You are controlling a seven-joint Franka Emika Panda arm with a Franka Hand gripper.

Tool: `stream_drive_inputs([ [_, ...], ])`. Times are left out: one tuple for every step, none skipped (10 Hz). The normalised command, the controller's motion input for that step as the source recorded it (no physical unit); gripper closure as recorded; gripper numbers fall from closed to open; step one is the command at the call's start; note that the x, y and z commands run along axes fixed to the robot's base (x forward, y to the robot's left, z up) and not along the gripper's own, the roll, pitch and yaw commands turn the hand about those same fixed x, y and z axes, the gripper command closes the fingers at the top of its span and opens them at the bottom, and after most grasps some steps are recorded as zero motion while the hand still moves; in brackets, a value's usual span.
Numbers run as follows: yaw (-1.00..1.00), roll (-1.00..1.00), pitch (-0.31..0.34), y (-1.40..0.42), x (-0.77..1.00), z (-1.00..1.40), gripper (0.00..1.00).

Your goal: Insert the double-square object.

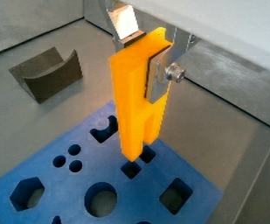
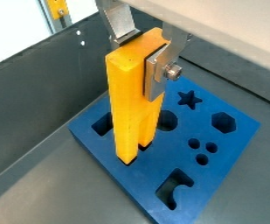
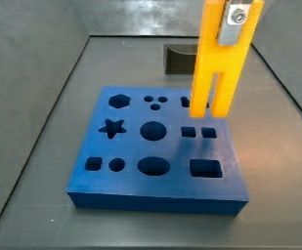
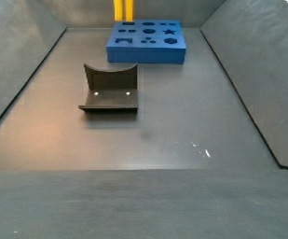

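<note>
My gripper [image 1: 145,52] is shut on the top of the double-square object [image 1: 137,96], a long yellow-orange bar held upright. It shows in both wrist views [image 2: 135,96] and in both side views [image 3: 219,73] [image 4: 124,9]. Its two square prongs hang just above the blue board [image 3: 127,146], near the board's pair of small square holes [image 3: 200,130]. I cannot tell whether the prongs touch the board. The silver fingers [image 2: 161,68] clamp the bar on opposite faces.
The blue board [image 2: 107,144] [image 4: 149,56] has several cutouts: star, hexagon, circles, squares. The dark fixture [image 4: 109,89] with a notched upright stands on the grey floor away from the board, also seen in a wrist view [image 1: 50,74]. Sloping grey walls surround the floor.
</note>
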Motion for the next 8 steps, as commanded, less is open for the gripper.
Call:
stream_drive_inputs([
  [-0.01, 0.05, 0.000, -0.05, 0.00, -0.29, 1.00],
  [-0.05, 0.00, 0.000, -0.07, -0.04, -0.41, 1.00],
  [-0.06, 0.00, 0.000, -0.10, 0.00, -0.36, 1.00],
  [-0.06, 0.00, 0.000, -0.08, 0.00, -0.32, 1.00],
  [-0.07, 0.00, 0.000, -0.01, -0.09, -0.28, 1.00],
  [-0.08, 0.00, 0.000, 0.00, -0.11, -0.23, 1.00],
  [-0.07, -0.04, 0.000, 0.00, 0.00, -0.19, 1.00],
  [-0.03, -0.05, 0.000, 0.00, 0.15, -0.15, 1.00],
])
